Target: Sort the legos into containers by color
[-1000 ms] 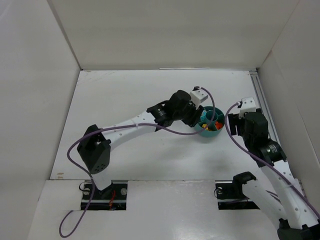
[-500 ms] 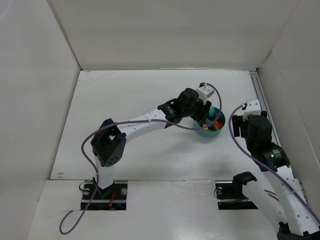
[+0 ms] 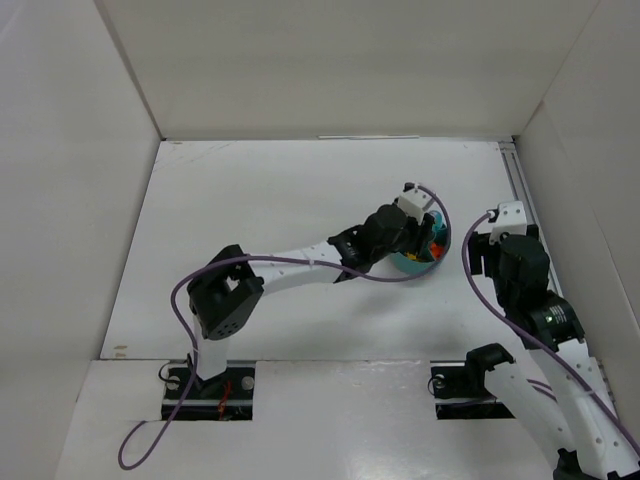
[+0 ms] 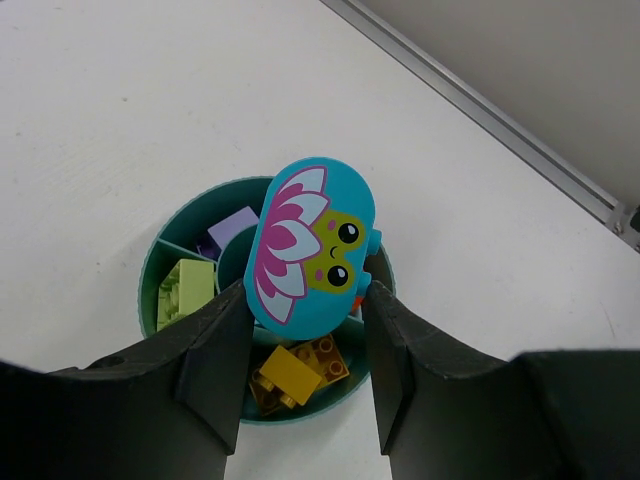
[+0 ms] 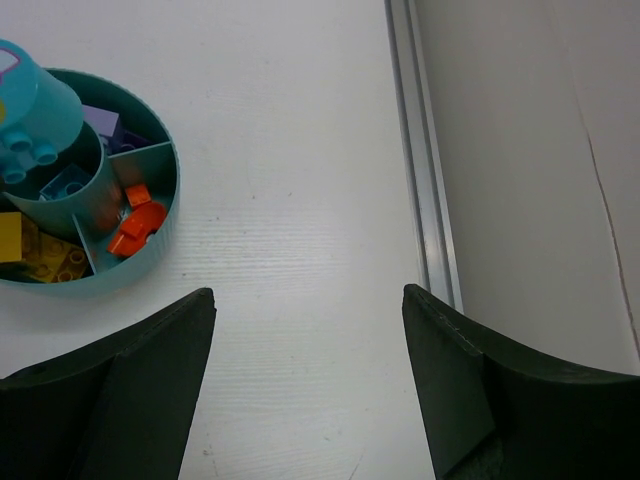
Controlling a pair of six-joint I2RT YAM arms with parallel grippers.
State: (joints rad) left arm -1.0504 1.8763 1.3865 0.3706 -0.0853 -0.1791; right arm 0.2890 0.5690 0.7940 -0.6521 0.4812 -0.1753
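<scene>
Far left, at the near edge: left arm (image 3: pixel 290 262), stretched from its base across the white table (image 3: pixel 240 190) toward the right of centre. Ends over the teal bowl (image 4: pixel 148 285) with the left gripper (image 4: pixel 305 292), which pinches a cyan oval piece (image 4: pixel 312 240) between both fingers (image 4: pixel 215 365). Shows its printed face to the wrist camera: a green frog on a pink flower. Hangs tilted above the bowl's middle; touching the bowl or not, cannot tell. Underneath, sorted by compartment: a light green brick (image 4: pixel 185 290) on the left, a lavender brick (image 4: pixel 236 224) at the far side, yellow bricks (image 4: pixel 287 376) at the near side. From the right wrist view, more of the same bowl: a purple brick (image 5: pixel 106 126) at the top, red-orange pieces (image 5: pixel 136 226) in the compartment facing the right arm. Further right, well apart from the bowl: right gripper (image 5: pixel 307 300), fingers spread wide with only bare table between them. Farthest right, a metal rail (image 5: pixel 420 180) along the table's edge by the side wall.
</scene>
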